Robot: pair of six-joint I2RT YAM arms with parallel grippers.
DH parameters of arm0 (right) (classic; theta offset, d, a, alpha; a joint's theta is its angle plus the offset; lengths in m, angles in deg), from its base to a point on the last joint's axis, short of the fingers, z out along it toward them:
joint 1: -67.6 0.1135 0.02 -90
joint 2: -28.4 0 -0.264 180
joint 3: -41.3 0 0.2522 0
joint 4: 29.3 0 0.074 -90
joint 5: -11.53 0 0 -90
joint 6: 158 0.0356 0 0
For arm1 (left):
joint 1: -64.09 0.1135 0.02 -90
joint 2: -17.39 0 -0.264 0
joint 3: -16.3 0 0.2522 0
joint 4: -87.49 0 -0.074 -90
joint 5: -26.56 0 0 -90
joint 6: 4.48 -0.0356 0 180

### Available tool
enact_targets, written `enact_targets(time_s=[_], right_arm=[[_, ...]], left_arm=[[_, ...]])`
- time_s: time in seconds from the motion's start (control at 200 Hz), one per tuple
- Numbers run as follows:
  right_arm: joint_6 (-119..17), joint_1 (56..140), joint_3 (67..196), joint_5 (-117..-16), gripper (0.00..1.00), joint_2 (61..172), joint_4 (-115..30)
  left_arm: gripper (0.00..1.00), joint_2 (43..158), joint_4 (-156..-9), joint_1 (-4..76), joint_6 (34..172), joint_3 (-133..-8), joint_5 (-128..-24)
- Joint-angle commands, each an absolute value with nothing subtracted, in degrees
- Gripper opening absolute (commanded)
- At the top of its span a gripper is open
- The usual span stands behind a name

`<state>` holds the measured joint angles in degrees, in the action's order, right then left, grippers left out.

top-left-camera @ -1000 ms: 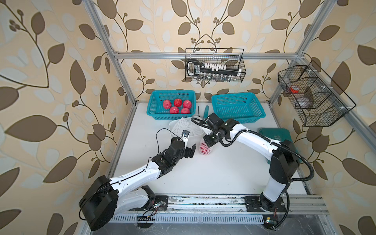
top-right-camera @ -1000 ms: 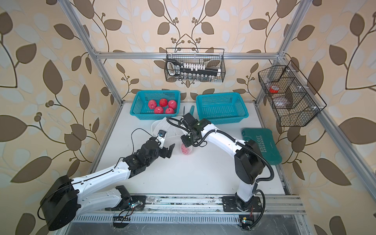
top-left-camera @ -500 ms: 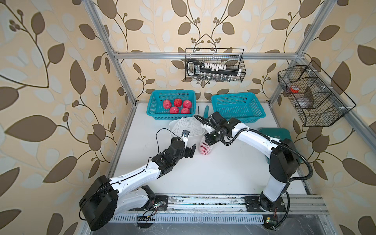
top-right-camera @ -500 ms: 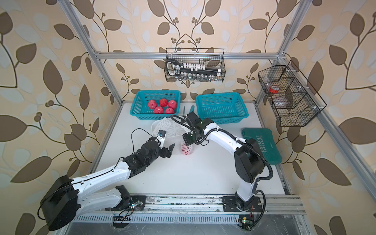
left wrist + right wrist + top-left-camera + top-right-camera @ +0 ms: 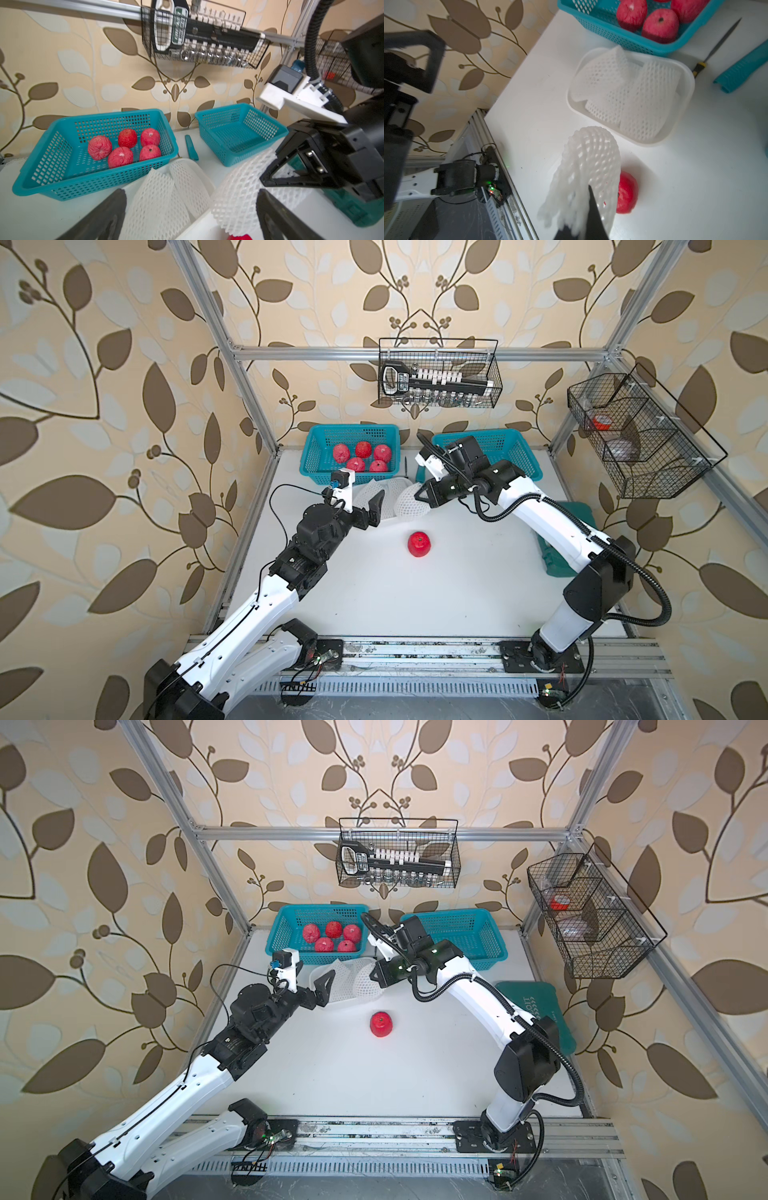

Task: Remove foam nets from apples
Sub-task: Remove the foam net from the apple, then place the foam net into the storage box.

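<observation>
Two fingers of the right gripper [image 5: 419,494] are pressed together, pinching a white foam net [image 5: 591,162] up off the table [image 5: 415,605]. The left gripper [image 5: 374,509] has its fingers spread wide, holding nothing. One bare apple [image 5: 419,544] sits nearby. More foam nets [image 5: 623,93] lie in the white tub [image 5: 689,87]. Five apples [image 5: 363,450] sit in a teal basket [image 5: 309,456].

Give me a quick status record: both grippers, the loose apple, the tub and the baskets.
right gripper: shut on foam net, held above table
left gripper: open, empty, near white tub
loose apple: bare, on table
white tub: holds other nets
left basket: five bare apples
right basket: empty
</observation>
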<state>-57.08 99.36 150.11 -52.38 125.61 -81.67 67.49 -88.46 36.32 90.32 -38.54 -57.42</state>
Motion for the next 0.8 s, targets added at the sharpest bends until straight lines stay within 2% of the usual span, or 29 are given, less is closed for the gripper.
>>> enact_targets(time_s=[0.0,0.08,0.255,0.375,0.485,0.575,0.795], right_arm=[[-50.8,99.2,152.3,-42.6,0.0,128.3,-70.0],[-45.9,99.0,154.0,-35.5,0.0,132.4,-61.9],[-36.7,99.0,159.6,-27.0,0.0,145.4,-50.7],[-37.1,98.8,164.2,-31.9,0.0,152.5,-51.3],[-36.0,98.2,165.8,-33.7,0.0,157.7,-51.0],[-36.1,98.2,166.4,-35.7,0.0,161.0,-51.8],[-36.4,97.8,162.2,-43.5,0.0,162.0,-52.3]], left_arm=[[0.92,70.0,-89.3,39.6,93.2,-39.9,-53.9],[0.87,72.8,-88.1,44.0,94.9,-43.3,-56.4],[0.79,80.6,-83.2,52.2,98.2,-50.1,-65.1],[0.72,86.9,-76.2,52.4,92.5,-56.7,-68.1],[0.53,92.1,-73.4,52.3,90.7,-60.5,-71.9],[0.52,97.4,-71.6,51.9,89.8,-63.3,-75.5],[0.5,107.7,-69.0,48.0,85.6,-66.6,-72.3]])
